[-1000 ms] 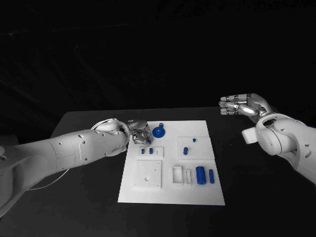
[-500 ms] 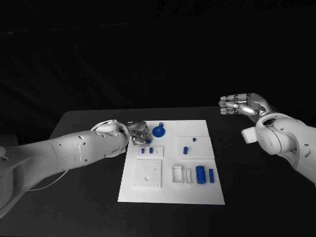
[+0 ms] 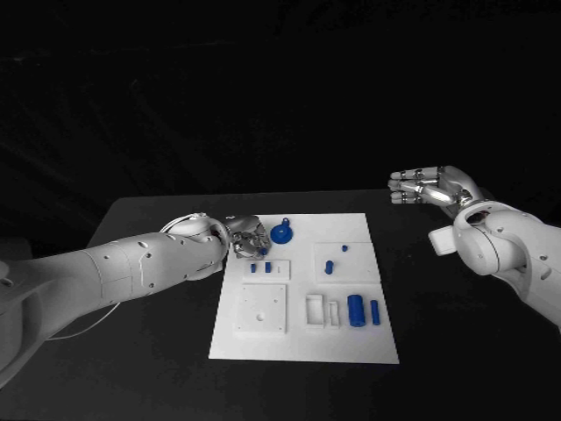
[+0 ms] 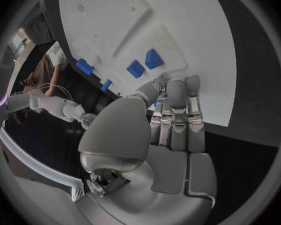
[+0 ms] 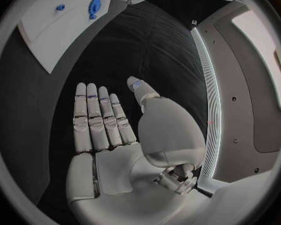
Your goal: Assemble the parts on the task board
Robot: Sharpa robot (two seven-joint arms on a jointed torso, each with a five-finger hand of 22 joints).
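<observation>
Centrally on the black tabletop (image 3: 154, 219) lies the white task board (image 3: 303, 346), a long plate running away from the robot. Near its far edge sits a rounded blue part (image 3: 282, 234) with a small stem pointing away from the robot. Two short blue parts (image 3: 260, 267) stand side by side in a raised white block on the board's left half, and two smaller blue pieces (image 3: 332, 262) lie on a block to the right of them. Closer to the robot, a square white plate (image 3: 263, 308) with small holes takes up the left side, and beside it on the right stand a thick blue cylinder (image 3: 355, 310) and a thinner blue pin (image 3: 375, 313). The left hand (image 3: 244, 239) hovers at the board's far left corner, just beside the rounded blue part; in the left wrist view its fingers (image 4: 177, 116) lie together, straight and pointing down toward the board close to the two short blue parts, with a small blue part between the thumb and fingertips. The right hand (image 3: 429, 187) is raised well apart from the board, beyond the tabletop's far right corner, holding nothing, its fingers (image 5: 98, 116) stretched out flat and the thumb set off to the side.
</observation>
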